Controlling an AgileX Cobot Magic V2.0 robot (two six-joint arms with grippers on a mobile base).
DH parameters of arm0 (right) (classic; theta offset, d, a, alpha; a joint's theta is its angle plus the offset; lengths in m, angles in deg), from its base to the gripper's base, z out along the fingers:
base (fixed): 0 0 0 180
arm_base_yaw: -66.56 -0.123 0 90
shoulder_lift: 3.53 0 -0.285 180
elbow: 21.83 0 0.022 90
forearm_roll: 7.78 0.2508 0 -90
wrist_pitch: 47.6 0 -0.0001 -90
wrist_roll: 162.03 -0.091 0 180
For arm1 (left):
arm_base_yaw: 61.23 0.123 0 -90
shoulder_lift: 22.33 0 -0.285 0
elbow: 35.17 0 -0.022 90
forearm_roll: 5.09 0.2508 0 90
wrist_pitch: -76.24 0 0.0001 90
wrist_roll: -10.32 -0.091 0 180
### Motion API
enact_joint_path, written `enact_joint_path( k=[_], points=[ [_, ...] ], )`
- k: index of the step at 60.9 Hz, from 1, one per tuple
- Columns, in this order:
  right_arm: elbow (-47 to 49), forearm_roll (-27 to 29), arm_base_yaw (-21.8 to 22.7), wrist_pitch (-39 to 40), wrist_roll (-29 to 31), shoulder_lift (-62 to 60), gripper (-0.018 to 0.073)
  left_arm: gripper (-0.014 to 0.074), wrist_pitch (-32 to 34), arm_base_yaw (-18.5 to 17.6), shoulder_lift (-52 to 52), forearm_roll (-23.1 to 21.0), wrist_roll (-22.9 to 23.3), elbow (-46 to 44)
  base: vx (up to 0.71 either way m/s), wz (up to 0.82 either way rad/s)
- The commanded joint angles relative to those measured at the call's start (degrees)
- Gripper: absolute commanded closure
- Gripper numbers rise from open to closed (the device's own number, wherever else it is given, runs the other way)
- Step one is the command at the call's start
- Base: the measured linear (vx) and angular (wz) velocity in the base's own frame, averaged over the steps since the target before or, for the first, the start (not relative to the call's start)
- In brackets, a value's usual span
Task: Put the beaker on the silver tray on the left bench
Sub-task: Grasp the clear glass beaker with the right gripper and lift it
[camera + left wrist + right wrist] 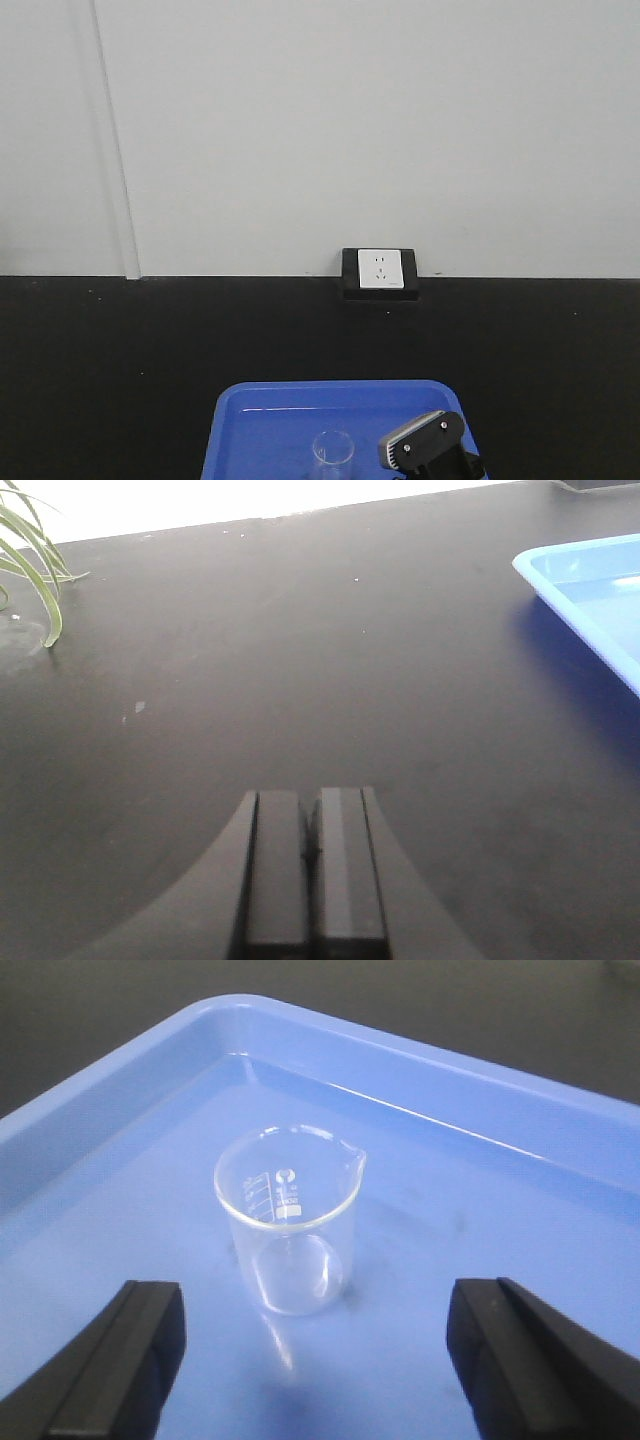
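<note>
Two wide-spread, empty fingers of the right tool (315, 1355) face the beaker (288, 1228), upright in the blue tray (520, 1110) just ahead and centred. The left tool (312, 865), seemingly closed on nothing, hangs farther off over the bench (300, 660).

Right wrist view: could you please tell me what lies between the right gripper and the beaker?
Only bare floor of the blue tray, seen in the right wrist view; the beaker stands upright, untouched, before the open right gripper.
</note>
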Motion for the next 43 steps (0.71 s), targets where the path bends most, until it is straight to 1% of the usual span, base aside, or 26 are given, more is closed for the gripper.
enact_joint_path(
  k=[1, 5, 10, 26, 37, 43],
  points=[
    [1.5, 0.1, 0.0, 11.1, -0.1, 1.3, -0.002, 0.0595, 4.3, -0.3, -0.4, -0.2, 0.1, 1.1, 0.0, 0.0],
    [2.0, -0.1, 0.0, 15.3, -0.3, 3.6, -0.002, 0.0595, 4.3, -0.3, -0.4, -0.2, 0.1, 1.1, 0.0, 0.0],
    [3.7, -0.1, 0.0, 17.5, -1.1, 6.5, -0.002, 0.0595, 4.3, -0.3, -0.4, -0.2, 0.1, 1.1, 0.0, 0.0],
    [12.3, -0.6, 0.0, 17.4, -4.9, 13.5, -0.002, 0.0595, 4.3, -0.3, -0.4, -0.2, 0.1, 1.1, 0.0, 0.0],
    [17.0, -3.8, 0.0, 16.6, -4.9, 17.3, -0.002, 0.0595, 4.3, -0.3, -0.4, -0.2, 0.1, 1.1, 0.0, 0.0],
    [17.9, -4.1, 0.0, 16.6, -5.9, 18.1, 0.0013, 0.0595, 4.3, -0.3, -0.4, -0.2, 0.1, 1.1, 0.0, 0.0]
  ],
)
